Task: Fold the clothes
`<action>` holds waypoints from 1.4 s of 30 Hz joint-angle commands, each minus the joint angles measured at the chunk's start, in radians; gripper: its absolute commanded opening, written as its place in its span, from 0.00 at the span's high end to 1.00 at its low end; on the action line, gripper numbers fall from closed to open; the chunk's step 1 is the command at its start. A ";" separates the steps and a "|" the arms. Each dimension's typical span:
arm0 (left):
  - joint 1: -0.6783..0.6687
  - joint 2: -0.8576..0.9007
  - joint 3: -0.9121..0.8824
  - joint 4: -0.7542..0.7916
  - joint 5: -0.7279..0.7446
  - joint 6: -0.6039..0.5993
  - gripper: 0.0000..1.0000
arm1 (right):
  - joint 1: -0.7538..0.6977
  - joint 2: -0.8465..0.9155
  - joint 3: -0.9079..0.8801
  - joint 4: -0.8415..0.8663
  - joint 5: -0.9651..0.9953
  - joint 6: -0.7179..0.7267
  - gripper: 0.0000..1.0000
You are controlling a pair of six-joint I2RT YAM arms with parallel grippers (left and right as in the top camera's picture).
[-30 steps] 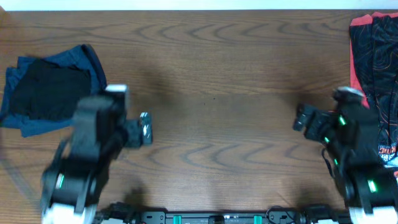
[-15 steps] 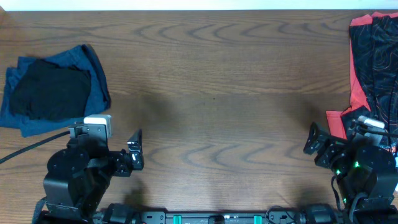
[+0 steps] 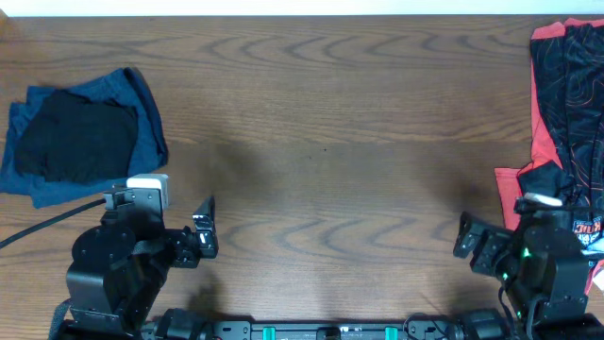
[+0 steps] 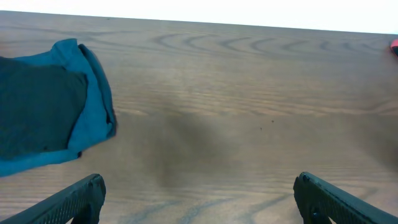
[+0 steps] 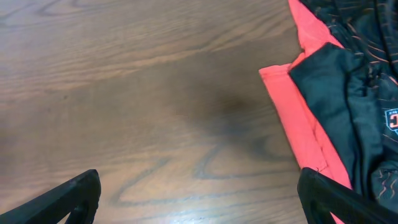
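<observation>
A folded pile of a black garment on a blue garment (image 3: 80, 142) lies at the table's left edge; it also shows in the left wrist view (image 4: 50, 115). A red and black patterned garment (image 3: 566, 104) lies unfolded at the right edge, also in the right wrist view (image 5: 336, 99). My left gripper (image 3: 206, 231) is open and empty near the front edge, right of the pile; its fingers frame bare wood (image 4: 199, 202). My right gripper (image 3: 469, 247) is open and empty near the front right, just left of the red garment; bare wood lies between its fingers (image 5: 199, 199).
The wooden table (image 3: 321, 142) spans the view, with its far edge against a white strip at the top. A black cable (image 3: 42, 227) runs off to the left beside the left arm.
Both arms have pulled back toward the front edge. The left arm moved away from the folded pile and stopped; the right gripper moved toward the front edge and a little left over the last half second.
</observation>
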 commanded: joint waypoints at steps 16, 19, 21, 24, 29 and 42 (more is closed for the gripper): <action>0.001 -0.001 -0.010 -0.001 -0.008 0.017 0.02 | -0.082 -0.444 -0.386 0.469 -0.011 -0.062 0.01; 0.001 -0.001 -0.010 -0.001 -0.008 0.017 0.02 | -0.106 -0.484 -0.510 0.667 -0.048 -0.077 0.01; 0.001 -0.001 -0.010 -0.001 -0.008 0.017 0.02 | -0.119 -0.483 -0.588 0.807 -0.071 -0.077 0.01; 0.001 -0.001 -0.010 -0.001 -0.008 0.017 0.02 | -0.134 -0.483 -0.692 1.001 -0.088 -0.077 0.01; 0.001 -0.001 -0.010 -0.001 -0.008 0.017 0.02 | -0.161 -0.483 -0.840 1.243 -0.085 -0.085 0.01; 0.001 -0.001 -0.010 -0.001 -0.008 0.017 0.02 | -0.177 -0.481 -0.840 1.027 -0.159 -0.234 0.01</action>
